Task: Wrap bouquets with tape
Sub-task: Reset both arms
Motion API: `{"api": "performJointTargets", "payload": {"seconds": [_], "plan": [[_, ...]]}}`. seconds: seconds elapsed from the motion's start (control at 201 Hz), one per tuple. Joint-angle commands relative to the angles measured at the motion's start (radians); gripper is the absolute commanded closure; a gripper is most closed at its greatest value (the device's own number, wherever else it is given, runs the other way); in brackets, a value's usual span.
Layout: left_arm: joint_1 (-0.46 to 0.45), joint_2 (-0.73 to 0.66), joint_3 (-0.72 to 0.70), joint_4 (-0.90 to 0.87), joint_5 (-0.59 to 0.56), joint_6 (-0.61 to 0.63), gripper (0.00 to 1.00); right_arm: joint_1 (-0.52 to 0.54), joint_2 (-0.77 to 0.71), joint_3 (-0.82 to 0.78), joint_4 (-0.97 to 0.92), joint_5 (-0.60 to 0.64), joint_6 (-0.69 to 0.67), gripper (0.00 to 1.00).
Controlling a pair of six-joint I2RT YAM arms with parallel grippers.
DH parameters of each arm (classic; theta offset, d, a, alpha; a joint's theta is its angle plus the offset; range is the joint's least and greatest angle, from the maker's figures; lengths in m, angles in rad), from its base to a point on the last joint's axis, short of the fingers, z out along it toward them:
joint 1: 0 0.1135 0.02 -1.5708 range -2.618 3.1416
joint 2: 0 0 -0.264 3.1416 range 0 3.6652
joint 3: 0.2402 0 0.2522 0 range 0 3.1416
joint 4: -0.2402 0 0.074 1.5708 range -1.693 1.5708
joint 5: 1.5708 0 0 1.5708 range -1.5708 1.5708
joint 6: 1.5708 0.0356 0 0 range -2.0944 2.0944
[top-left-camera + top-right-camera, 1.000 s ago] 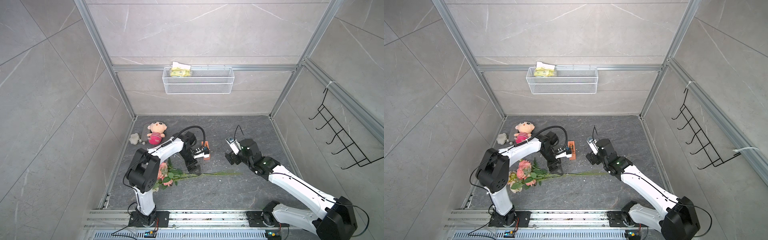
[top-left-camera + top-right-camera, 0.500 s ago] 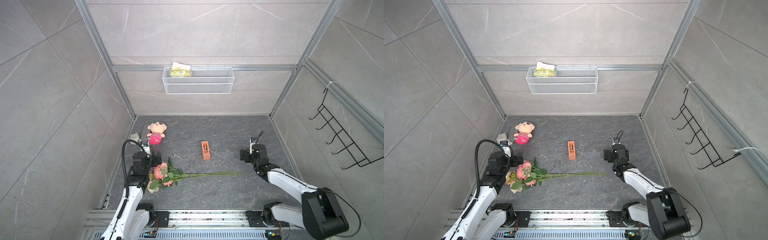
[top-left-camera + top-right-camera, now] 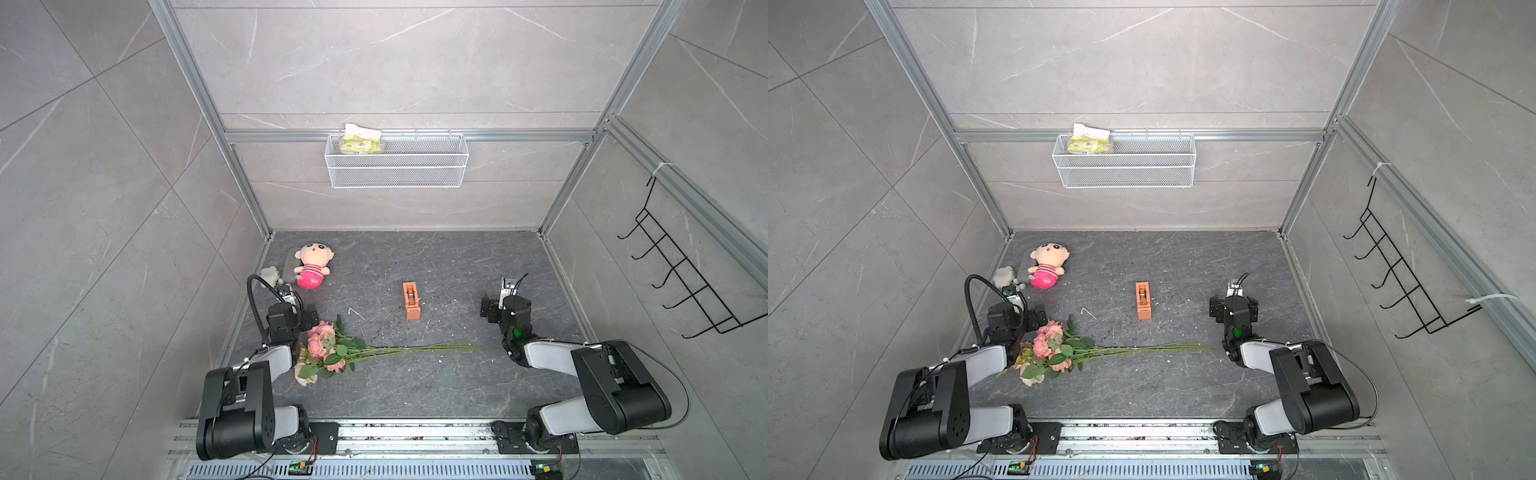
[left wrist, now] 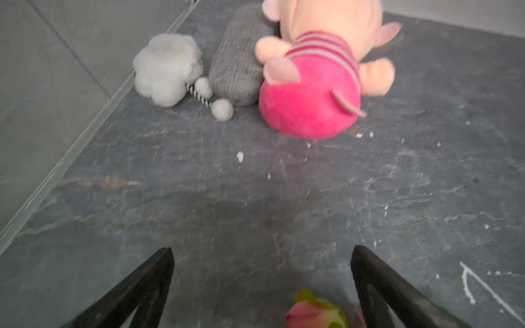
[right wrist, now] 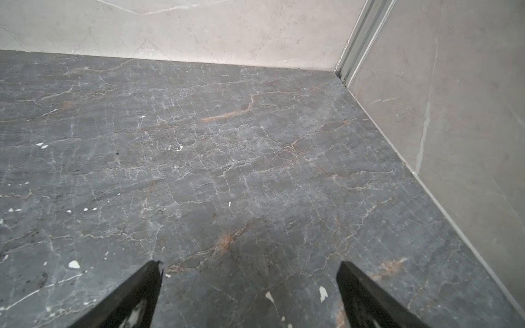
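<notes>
Orange tape (image 3: pixel 411 301) near pink bouquets (image 3: pixel 322 347)

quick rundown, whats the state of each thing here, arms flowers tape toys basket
left end effector, open, empty, close to the blooms
right end effector, open, empty, over bare floor
bouquets, lying flat on the floor, stems together, not held
tape dispenser, resting on the floor, apart from the stems, not held
plush doll, lying face up, against a grey pad
wire basket, hung on the back wall, holds a yellow packet
</notes>
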Motion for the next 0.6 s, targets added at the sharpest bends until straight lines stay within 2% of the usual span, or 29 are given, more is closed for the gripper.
{"api": "performJointTargets", "payload": {"seconds": [0.0, 0.139, 0.164, 0.184, 0.209, 0.229, 0.284, 0.339, 0.393, 0.463, 0.528, 0.592], "plan": [[0.006, 0.116, 0.008, 0.244, 0.117, 0.039, 0.0, -0.035, 0.008, 0.027, 0.038, -0.067, 0.009, 0.0], [-0.007, 0.119, 0.011, 0.24, 0.089, 0.045, 0.0, -0.042, 0.012, 0.024, 0.052, -0.067, 0.005, 0.0], [-0.007, 0.119, 0.01, 0.24, 0.088, 0.045, 0.0, -0.042, 0.01, 0.01, 0.062, -0.098, 0.001, 0.0], [-0.007, 0.119, 0.009, 0.242, 0.088, 0.044, 0.0, -0.044, 0.022, -0.016, 0.119, -0.123, 0.0, 0.0], [-0.008, 0.119, 0.009, 0.244, 0.086, 0.046, 0.0, -0.045, 0.071, -0.055, 0.295, -0.119, -0.023, 0.0], [-0.009, 0.118, 0.009, 0.243, 0.085, 0.045, 0.0, -0.042, 0.092, -0.063, 0.329, -0.099, -0.032, 0.01], [-0.01, 0.118, 0.008, 0.244, 0.083, 0.046, 0.0, -0.046, 0.027, -0.023, 0.119, -0.115, 0.007, 0.01], [-0.011, 0.117, 0.007, 0.244, 0.081, 0.047, 0.0, -0.045, 0.071, -0.056, 0.276, -0.109, -0.022, 0.01], [-0.011, 0.116, 0.007, 0.244, 0.08, 0.048, 0.0, -0.046, 0.033, -0.037, 0.166, -0.111, -0.007, 0.0], [-0.011, 0.116, 0.006, 0.245, 0.08, 0.047, 0.0, -0.046, 0.061, -0.048, 0.243, -0.111, -0.015, 0.01], [-0.011, 0.117, 0.007, 0.245, 0.08, 0.048, 0.0, -0.046, 0.04, -0.041, 0.187, -0.11, -0.01, 0.0], [-0.011, 0.117, 0.007, 0.245, 0.08, 0.047, 0.0, -0.046, 0.053, -0.045, 0.22, -0.108, -0.012, 0.0]]}}
